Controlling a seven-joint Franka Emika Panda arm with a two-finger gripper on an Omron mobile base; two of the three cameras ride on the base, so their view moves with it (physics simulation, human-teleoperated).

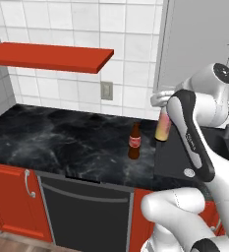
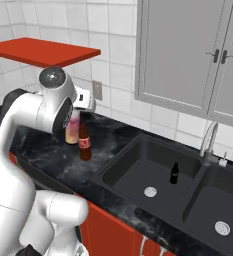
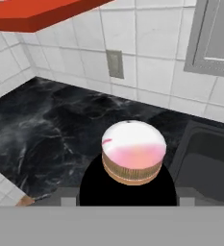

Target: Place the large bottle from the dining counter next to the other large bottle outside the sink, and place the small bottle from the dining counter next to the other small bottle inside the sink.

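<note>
My gripper point(image 1: 161, 107) point(image 2: 74, 115) is shut on the large bottle point(image 1: 163, 127) point(image 2: 71, 132), pink at the top fading to yellow, held upright by its upper part. The bottle's lower end is above the counter, not touching it. In the hand view its pale pink round end point(image 3: 133, 146) with a brown ring is right in front of the gripper point(image 3: 128, 202). The other large bottle point(image 1: 134, 141) point(image 2: 84, 142), brown with a red label, stands on the counter just beside it, outside the sink. A small dark bottle point(image 2: 174, 173) stands inside the sink basin point(image 2: 133, 170). The dining counter's small bottle is out of view.
The black marble counter point(image 1: 62, 138) stretches left of the bottles. A red shelf point(image 1: 47, 55) hangs above it, and a wall outlet point(image 1: 106, 90) sits behind. The faucet point(image 2: 208, 142) rises between the two basins; grey cabinets point(image 2: 188, 50) hang above the sink.
</note>
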